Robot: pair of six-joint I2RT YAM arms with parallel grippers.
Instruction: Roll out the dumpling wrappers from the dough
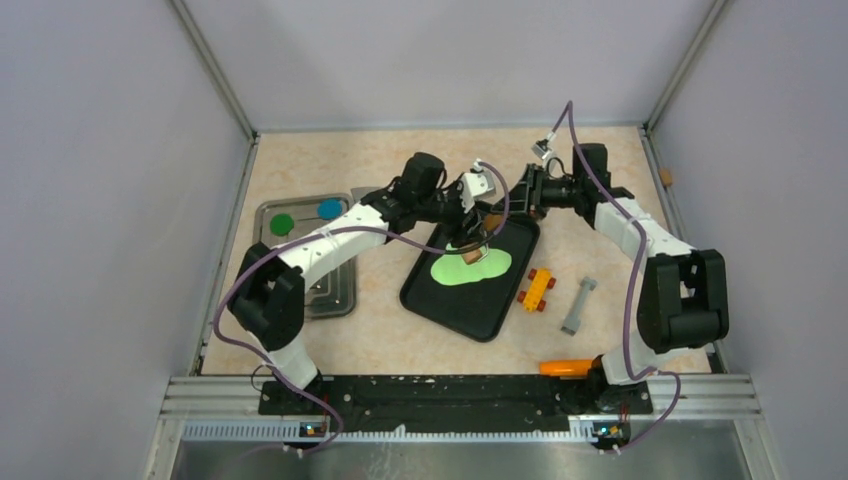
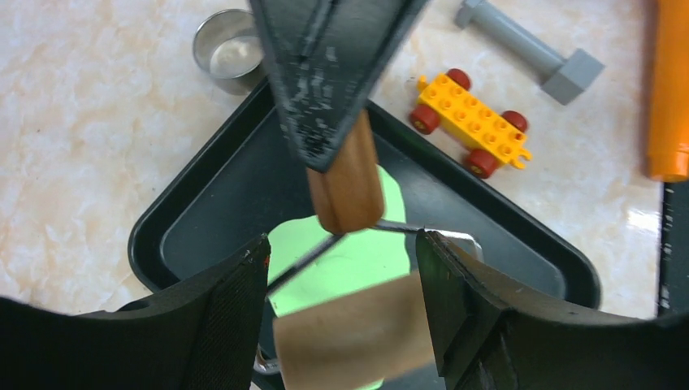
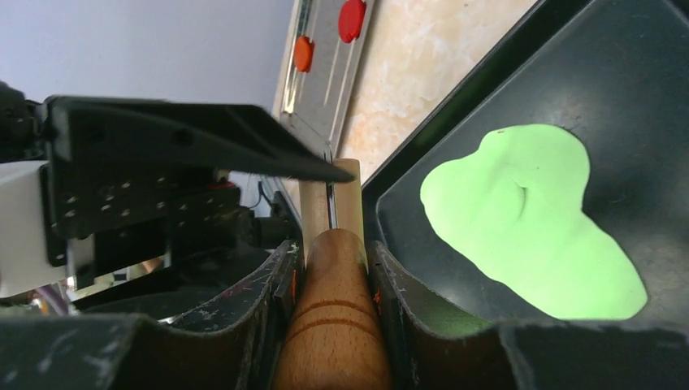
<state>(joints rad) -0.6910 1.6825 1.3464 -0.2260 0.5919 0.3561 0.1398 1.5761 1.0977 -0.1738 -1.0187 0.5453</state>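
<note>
From above, the lime-green dough (image 1: 470, 267) lies flattened in a black tray (image 1: 430, 297) on the table (image 1: 400, 160). The left claw (image 1: 468, 243) and right claw (image 1: 490, 216) meet over the tray's far end at a small pastry roller (image 1: 470, 257).

In the left wrist view, the left claw's fingers stand spread on either side of the roller's wooden drum, above the dough. A metal ring cutter (image 2: 230, 50) sits just beyond the tray.

In the right wrist view, the right claw pinches the roller's wooden handle, with the dough beside it in the tray.
</note>
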